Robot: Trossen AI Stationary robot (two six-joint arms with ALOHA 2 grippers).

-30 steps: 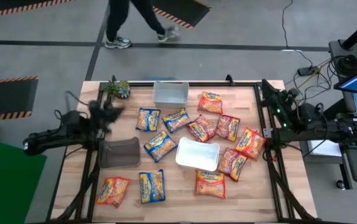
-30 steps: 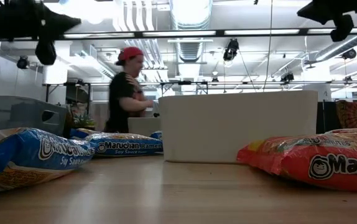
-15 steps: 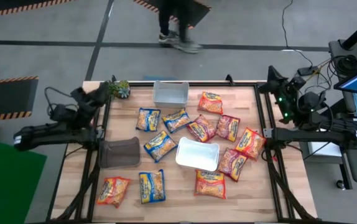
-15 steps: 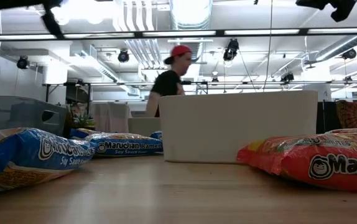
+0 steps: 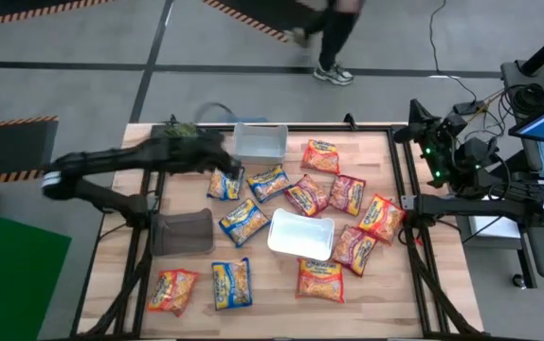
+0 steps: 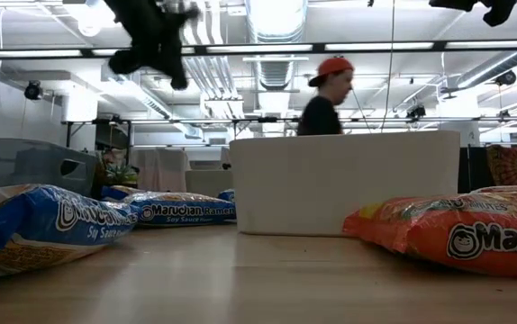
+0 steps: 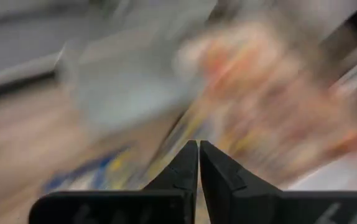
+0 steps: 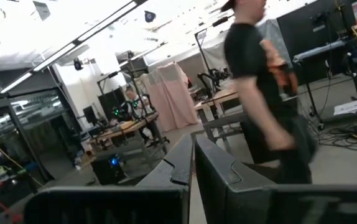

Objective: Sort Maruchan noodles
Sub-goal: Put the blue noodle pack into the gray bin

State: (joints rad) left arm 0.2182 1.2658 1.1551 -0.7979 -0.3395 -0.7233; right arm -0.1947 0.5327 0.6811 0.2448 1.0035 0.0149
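Note:
The Maruchan packets lie flat and scattered on the wooden table. Blue-and-yellow ones (image 5: 225, 181) (image 5: 268, 182) (image 5: 244, 220) (image 5: 231, 282) lie left of centre. Orange ones (image 5: 320, 154) (image 5: 380, 218) (image 5: 319, 279) (image 5: 173, 289) and red/pink ones (image 5: 307, 195) (image 5: 348, 193) (image 5: 354, 248) lie mostly to the right. My left gripper (image 5: 226, 167) (image 7: 198, 148) is shut and hangs in the air (image 6: 155, 40) over the far-left blue packet, beside the clear tray. My right gripper (image 8: 192, 142) is shut, raised at the table's far right corner (image 5: 433, 144), pointing into the room.
A clear tray (image 5: 260, 142) sits at the far edge, a white tray (image 5: 301, 234) in the middle and a dark tray (image 5: 181, 232) to the left. A small plant (image 5: 179, 133) stands at the far left corner. A person (image 6: 323, 94) walks past beyond the table.
My left arm has swung from the table's left edge rightward and out over the table, and now hangs above the far-left blue packet by the clear tray; its wrist view is blurred by motion. The packets have stayed put. The person has walked from left to right behind the table.

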